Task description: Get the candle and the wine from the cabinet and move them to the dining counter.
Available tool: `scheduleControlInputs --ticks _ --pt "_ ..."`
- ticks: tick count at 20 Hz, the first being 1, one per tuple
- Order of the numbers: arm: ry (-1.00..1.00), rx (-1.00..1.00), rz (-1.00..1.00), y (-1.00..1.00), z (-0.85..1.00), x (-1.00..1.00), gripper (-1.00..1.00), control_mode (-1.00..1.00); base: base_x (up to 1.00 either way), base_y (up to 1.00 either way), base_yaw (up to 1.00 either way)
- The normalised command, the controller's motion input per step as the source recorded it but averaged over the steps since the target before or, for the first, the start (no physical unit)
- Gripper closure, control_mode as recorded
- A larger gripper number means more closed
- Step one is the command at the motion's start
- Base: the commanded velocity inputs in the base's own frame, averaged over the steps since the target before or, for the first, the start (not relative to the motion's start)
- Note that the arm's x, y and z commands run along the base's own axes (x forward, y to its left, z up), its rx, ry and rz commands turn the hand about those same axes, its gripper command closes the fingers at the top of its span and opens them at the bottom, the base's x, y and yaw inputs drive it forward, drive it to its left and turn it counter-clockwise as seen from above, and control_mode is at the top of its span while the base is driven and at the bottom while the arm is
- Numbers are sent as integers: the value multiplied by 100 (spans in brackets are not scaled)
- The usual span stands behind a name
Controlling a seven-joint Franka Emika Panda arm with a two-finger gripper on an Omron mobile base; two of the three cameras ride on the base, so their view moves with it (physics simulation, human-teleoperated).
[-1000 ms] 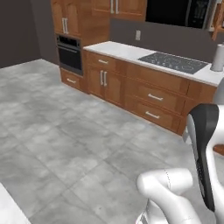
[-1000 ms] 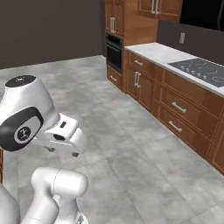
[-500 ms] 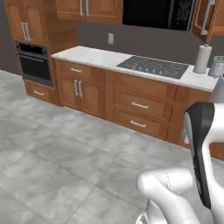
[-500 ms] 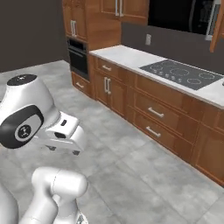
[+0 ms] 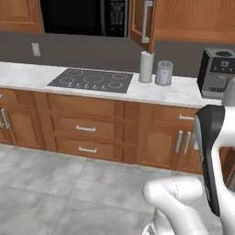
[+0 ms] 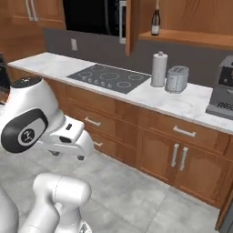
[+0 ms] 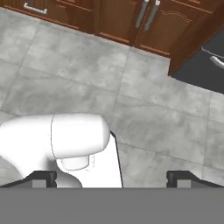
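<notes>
Glossy white rounded arm links with a dark grey joint cap bearing a small white emblem. Black band along the upper link. Two small dark end effector fingertips.

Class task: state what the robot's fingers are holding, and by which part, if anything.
Nothing is held. The gripper is open over bare floor; the wine stands in the cabinet.
</notes>
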Motion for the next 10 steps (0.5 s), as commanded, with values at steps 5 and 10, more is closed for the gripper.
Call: scheduleControlInputs --ticks 5,10 --pt "0 0 0 0 0 0 -100 100 56 -58 -64" --pt "0 0 0 0 0 0 -100 100 76 -19 -51"
